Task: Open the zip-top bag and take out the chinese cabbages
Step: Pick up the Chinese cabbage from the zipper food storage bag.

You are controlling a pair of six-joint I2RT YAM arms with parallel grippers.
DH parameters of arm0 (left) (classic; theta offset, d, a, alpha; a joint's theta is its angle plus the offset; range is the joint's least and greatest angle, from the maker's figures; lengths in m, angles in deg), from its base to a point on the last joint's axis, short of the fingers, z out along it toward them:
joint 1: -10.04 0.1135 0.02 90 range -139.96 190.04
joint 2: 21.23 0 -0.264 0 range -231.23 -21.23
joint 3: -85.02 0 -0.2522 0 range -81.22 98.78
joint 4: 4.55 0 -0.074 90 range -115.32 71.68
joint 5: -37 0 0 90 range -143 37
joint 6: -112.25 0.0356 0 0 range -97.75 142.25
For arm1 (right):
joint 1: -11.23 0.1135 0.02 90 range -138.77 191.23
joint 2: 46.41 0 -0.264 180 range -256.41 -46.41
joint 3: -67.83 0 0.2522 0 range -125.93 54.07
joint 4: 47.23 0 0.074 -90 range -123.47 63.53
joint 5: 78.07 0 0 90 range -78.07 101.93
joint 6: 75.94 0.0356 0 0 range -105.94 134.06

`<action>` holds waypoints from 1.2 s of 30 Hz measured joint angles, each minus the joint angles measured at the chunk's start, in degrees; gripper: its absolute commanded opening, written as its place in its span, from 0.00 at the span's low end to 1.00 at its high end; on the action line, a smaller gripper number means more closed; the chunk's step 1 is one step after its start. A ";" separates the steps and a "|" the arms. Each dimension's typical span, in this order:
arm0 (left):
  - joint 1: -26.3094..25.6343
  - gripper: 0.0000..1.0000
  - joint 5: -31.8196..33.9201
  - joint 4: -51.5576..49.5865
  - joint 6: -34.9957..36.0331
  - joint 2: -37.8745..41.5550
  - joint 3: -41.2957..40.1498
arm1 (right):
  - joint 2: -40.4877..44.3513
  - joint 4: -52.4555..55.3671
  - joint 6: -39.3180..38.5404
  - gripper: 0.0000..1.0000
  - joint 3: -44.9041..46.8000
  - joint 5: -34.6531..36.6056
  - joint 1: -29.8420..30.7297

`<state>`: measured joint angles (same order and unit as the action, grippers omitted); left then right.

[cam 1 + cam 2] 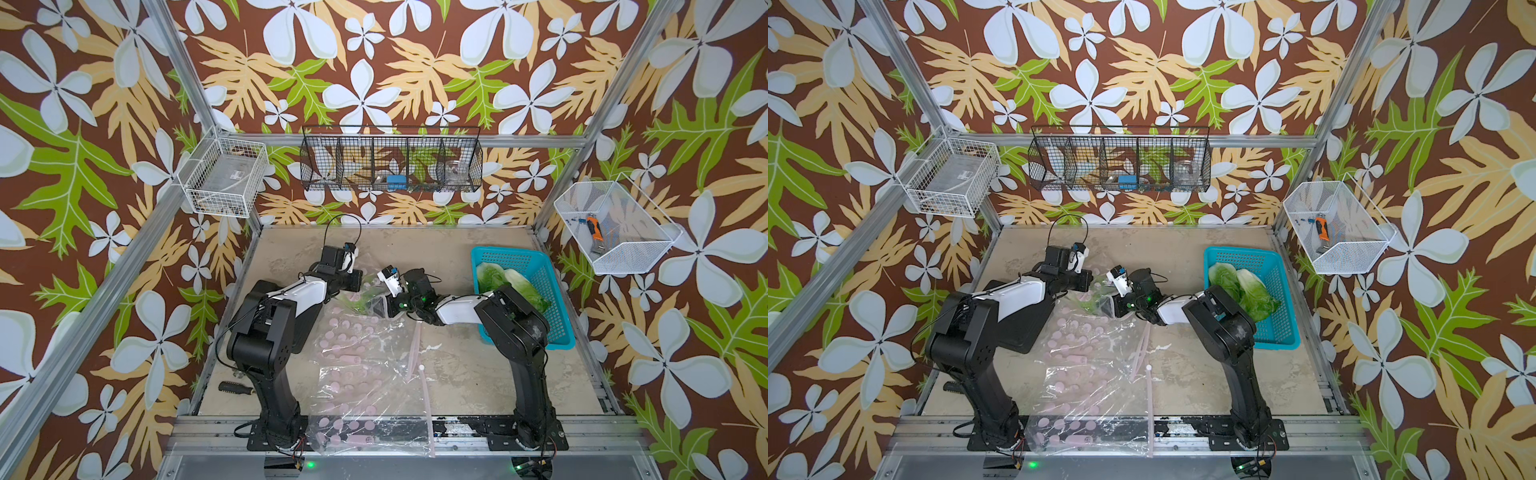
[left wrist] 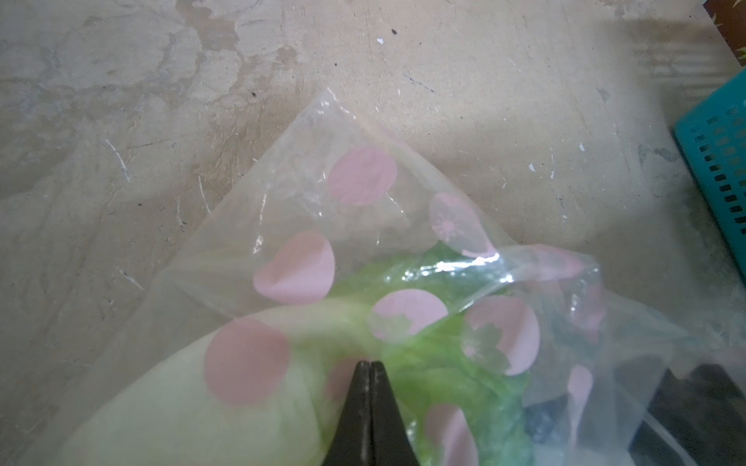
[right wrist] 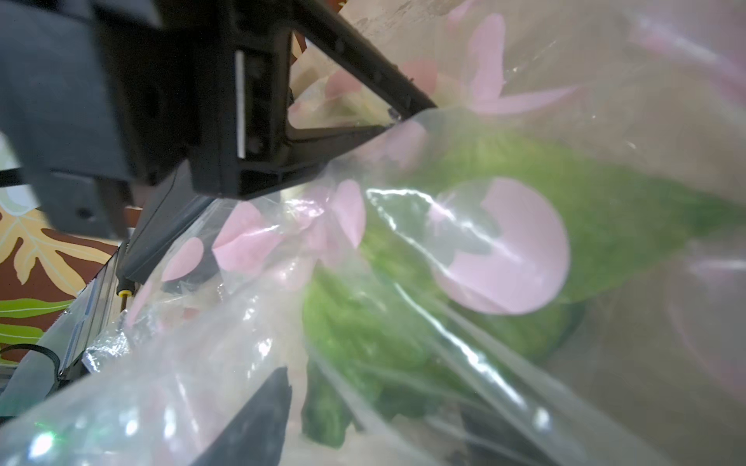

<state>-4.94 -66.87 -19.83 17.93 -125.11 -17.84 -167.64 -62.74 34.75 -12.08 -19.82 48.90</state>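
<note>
- The bag [image 1: 365, 357] (clear film printed with pink dots) lies lengthwise on the table [image 1: 457, 374] between the two arms.
- The left gripper [image 2: 369, 365] has its jaws pressed together on a pinch of the bag's film, directly over the cabbage [image 2: 424, 363] inside.
- That cabbage sits in the far end of the bag. Its pale base is to one side, and its green leaves point toward the right gripper [image 1: 378, 308].
- The right gripper's fingers [image 3: 262, 419] stand apart among the folds of film with green leaf between them. I cannot tell whether they press on the leaf (the film blurs that spot).
- Two cabbages [image 1: 1225, 276] lie side by side in the blue basket [image 1: 1237, 251], out of the bag, on the right side of the table.
</note>
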 measured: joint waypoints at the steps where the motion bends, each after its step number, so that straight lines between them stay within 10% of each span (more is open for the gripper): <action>1: -0.15 0.00 -0.11 0.02 0.04 -0.11 -0.02 | -0.57 0.26 0.13 0.66 -0.59 -0.17 0.00; 23: -0.98 0.01 -3.48 -0.13 1.70 -0.72 -0.26 | -8.26 -9.53 8.59 0.13 -6.29 -8.37 0.15; 30: -1.25 0.29 -0.85 -0.63 4.68 7.02 -3.41 | -4.98 -6.75 6.67 0.00 -4.98 -7.30 0.04; 33: -1.31 0.62 2.86 2.80 5.86 13.88 -8.20 | -2.27 -4.90 5.77 0.00 -3.54 -6.58 -0.70; 34: -1.31 0.97 4.74 5.16 5.60 16.81 -10.47 | -1.18 -4.28 5.46 0.00 -2.93 -6.36 -1.03; 36: -1.31 1.00 8.70 10.12 4.28 22.21 -14.80 | 1.05 -3.56 5.09 0.00 -1.64 -6.10 -1.84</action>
<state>-6.25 -58.17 -9.71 22.22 -102.90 -32.64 -166.59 -66.31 39.84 -13.72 -25.92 47.06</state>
